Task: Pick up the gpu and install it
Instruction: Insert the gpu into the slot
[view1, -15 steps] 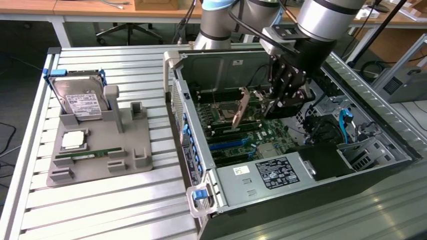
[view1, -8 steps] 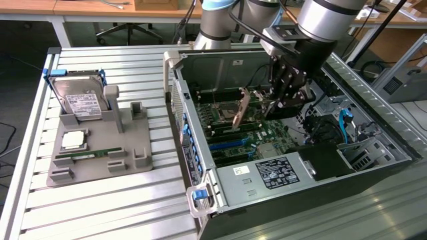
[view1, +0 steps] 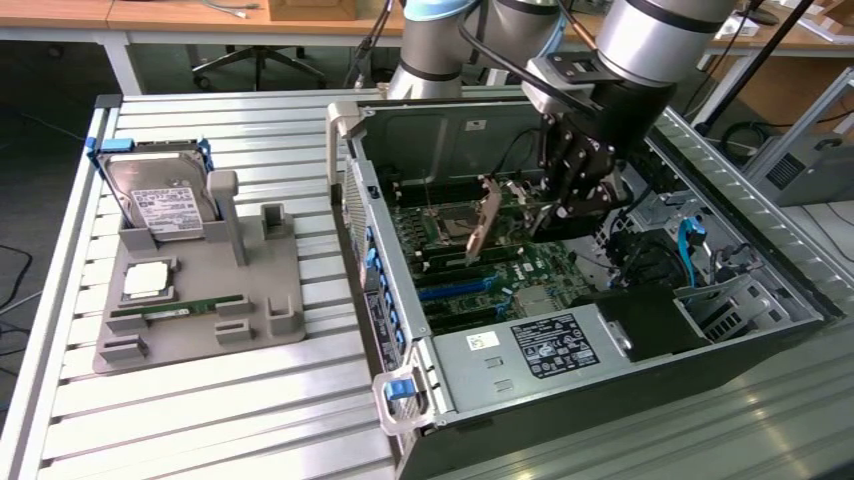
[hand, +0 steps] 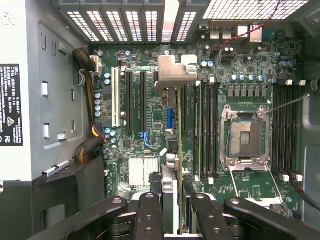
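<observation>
The gpu (view1: 486, 214), a thin card with a metal end bracket, hangs on edge inside the open computer case (view1: 400, 300), above the green motherboard (view1: 534, 265). My gripper (view1: 558, 205) is shut on its upper edge, reaching down from above. In the wrist view the gpu (hand: 178, 125) appears edge-on, running from between my fingers (hand: 150, 210) out to its silver end bracket (hand: 174, 72) near the case's rear slot openings. It hovers over the board between the black expansion slots (hand: 136, 102) and the RAM slots (hand: 207, 125); whether it touches a slot I cannot tell.
A grey fixture (view1: 200, 320) on the slatted table at the exterior view's left holds a hard drive (view1: 158, 200), a CPU (view1: 147, 280) and a green RAM stick (view1: 174, 310). Inside the case sit the CPU socket (hand: 245, 137), the power supply (view1: 534, 350) and cables (hand: 90, 140).
</observation>
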